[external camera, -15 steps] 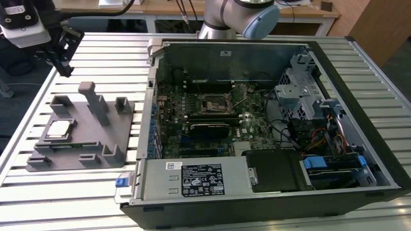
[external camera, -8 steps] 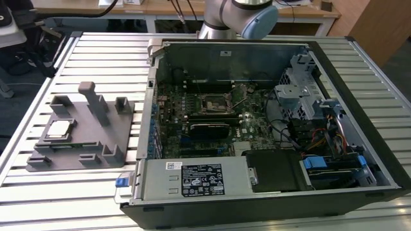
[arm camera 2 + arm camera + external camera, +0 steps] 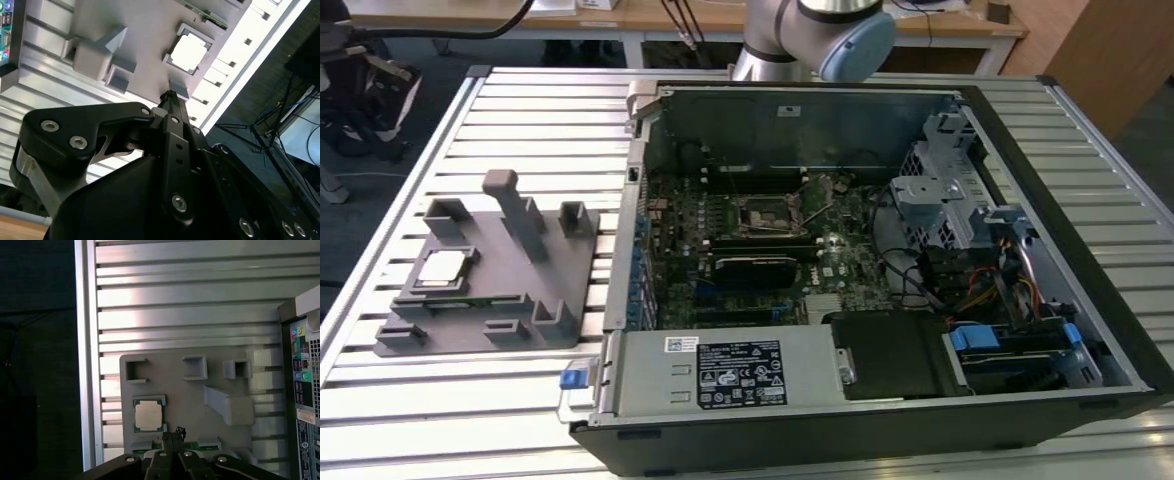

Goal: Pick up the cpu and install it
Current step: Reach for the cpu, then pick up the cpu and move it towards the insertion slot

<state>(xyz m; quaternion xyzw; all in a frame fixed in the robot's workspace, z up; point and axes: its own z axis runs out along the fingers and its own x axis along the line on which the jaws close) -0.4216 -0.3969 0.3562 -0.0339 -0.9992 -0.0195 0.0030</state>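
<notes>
Exterior view: cpu (image 3: 443,266) lies flat in a square pocket of the grey fixture (image 3: 507,300), at the exterior view's left of the open PC case (image 3: 854,435).

Detail: cpu has a pale silver top w/ thin dark rim, walled by low raised lips. In both wrist views the gripper (image 3: 173,432) shows its black fingers pressed together, nothing between them, tip over the fixture edge just beside the cpu; height above it can't be told. Fixture is matte grey plastic w/ blocky pockets and a tall upright post (image 3: 507,205) near the cpu. It rests on a ribbed aluminium table (image 3: 520,110). Inside the case: black square socket (image 3: 765,213) w/ thin metal lever, mid-board, well apart from the cpu; grey labelled box (image 3: 720,372) along the near side. Arm (image 3: 821,30) rises behind the case.
</notes>
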